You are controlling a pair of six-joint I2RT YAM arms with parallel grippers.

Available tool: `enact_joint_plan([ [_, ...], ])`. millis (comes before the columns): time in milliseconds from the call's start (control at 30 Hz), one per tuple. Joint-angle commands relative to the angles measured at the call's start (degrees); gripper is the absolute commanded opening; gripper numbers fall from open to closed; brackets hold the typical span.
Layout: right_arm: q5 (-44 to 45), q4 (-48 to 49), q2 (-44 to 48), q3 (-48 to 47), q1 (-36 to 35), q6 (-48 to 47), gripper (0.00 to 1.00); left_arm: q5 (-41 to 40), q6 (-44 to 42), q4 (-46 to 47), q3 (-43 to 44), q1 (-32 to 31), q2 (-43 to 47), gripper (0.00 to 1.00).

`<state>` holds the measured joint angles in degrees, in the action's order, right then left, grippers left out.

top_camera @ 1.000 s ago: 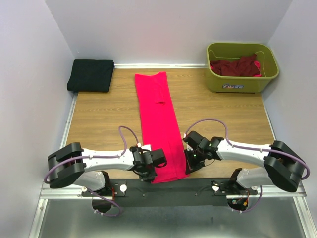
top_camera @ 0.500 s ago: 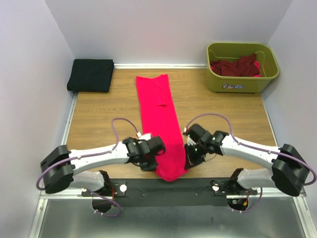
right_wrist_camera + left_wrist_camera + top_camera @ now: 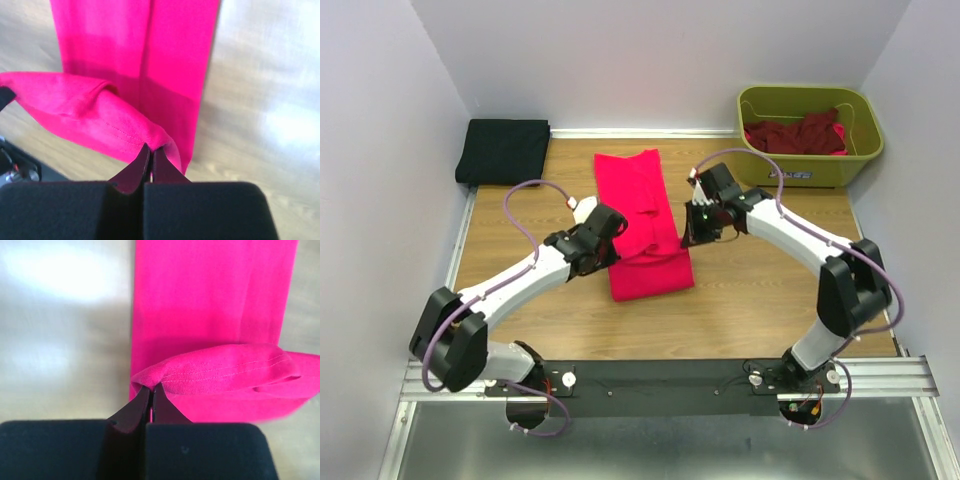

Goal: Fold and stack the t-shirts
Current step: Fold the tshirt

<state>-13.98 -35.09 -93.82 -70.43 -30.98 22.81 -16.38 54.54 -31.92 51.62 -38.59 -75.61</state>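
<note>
Bright pink-red cloth t-shirt [image 3: 638, 190] is lying as a narrow strip mid wooden tabletop [image 3: 760, 290], its 6 o'clock end doubling back over itself. Left fingers [image 3: 151, 397] are clenching the hem's 9 o'clock corner; right fingers [image 3: 151, 155] are clenching its 3 o'clock corner. Folded black t-shirt [image 3: 504, 151] is sitting at 10 o'clock.

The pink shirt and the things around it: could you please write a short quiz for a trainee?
1. True or false: the left hand and the right hand each pinch the pink shirt.
2. Where does the black shirt lie? A at the near edge; B at the far left corner; C under the pink shirt.
3. Fill in: the green tub holds ____ shirts.
Key: 1 true; 2 B; 3 dark red shirts.
</note>
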Motion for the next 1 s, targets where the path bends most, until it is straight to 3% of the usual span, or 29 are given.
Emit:
enact_joint_plan([
  [0,3.1,0.8,-5.0,-7.8,0.8,-4.9,0.01,-7.4,-10.0,8.4,2.8,3.4,-2.8,0.00],
  [433,5.7,1.5,-19.5,-22.4,3.7,-6.9,0.01,-4.6,-21.7,19.2,9.9,13.2,-15.5,0.00],
  [967,9.2,5.4,-29.5,-26.4,4.8,-7.5,0.02,-3.5,-25.4,25.0,14.9,15.3,-27.9,0.02],
])
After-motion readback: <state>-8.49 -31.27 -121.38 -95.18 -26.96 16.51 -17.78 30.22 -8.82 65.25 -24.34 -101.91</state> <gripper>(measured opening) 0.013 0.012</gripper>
